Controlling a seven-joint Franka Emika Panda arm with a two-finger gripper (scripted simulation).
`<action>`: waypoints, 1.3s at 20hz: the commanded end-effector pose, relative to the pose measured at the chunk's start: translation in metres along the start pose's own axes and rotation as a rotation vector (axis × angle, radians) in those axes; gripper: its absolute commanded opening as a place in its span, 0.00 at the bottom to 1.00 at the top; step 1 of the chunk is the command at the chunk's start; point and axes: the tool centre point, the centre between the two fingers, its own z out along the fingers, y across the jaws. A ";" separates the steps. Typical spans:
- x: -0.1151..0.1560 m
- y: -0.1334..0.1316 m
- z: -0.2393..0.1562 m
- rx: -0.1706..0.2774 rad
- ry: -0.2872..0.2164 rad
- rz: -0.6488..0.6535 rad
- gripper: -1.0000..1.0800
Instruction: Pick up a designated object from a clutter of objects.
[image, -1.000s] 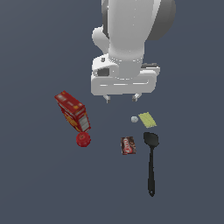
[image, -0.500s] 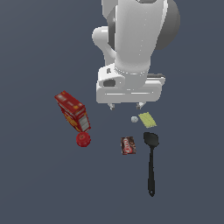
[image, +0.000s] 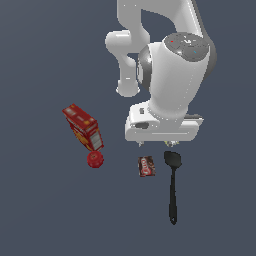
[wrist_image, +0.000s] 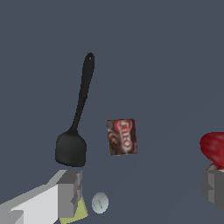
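The black spatula (image: 172, 187) lies flat, its head (image: 172, 159) just in front of my hand and its handle running away from it. In the wrist view the spatula (wrist_image: 81, 103) lies beyond my fingers, its head (wrist_image: 71, 148) close to one finger (wrist_image: 69, 193). My gripper (wrist_image: 141, 189) is open and empty, held above the floor; in the exterior view it (image: 153, 144) shows under the white hand. The small dark red packet (image: 146, 166) (wrist_image: 122, 137) lies beside the spatula head.
The red cracker box (image: 83, 127) and the red ball (image: 95, 159) (wrist_image: 214, 146) are at the exterior view's left. A tiny white ball (wrist_image: 100, 203) and a yellow-green card (wrist_image: 78, 212) lie by one finger; the hand hides them in the exterior view.
The arm has swung forward toward the spatula and packet. The hand now covers the yellow-green card and the white ball in the exterior view. No object has moved.
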 end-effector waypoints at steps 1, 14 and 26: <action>0.011 -0.014 0.020 0.000 -0.002 0.018 0.96; 0.048 -0.085 0.127 0.000 -0.010 0.104 0.96; 0.053 -0.113 0.175 0.000 -0.013 0.138 0.96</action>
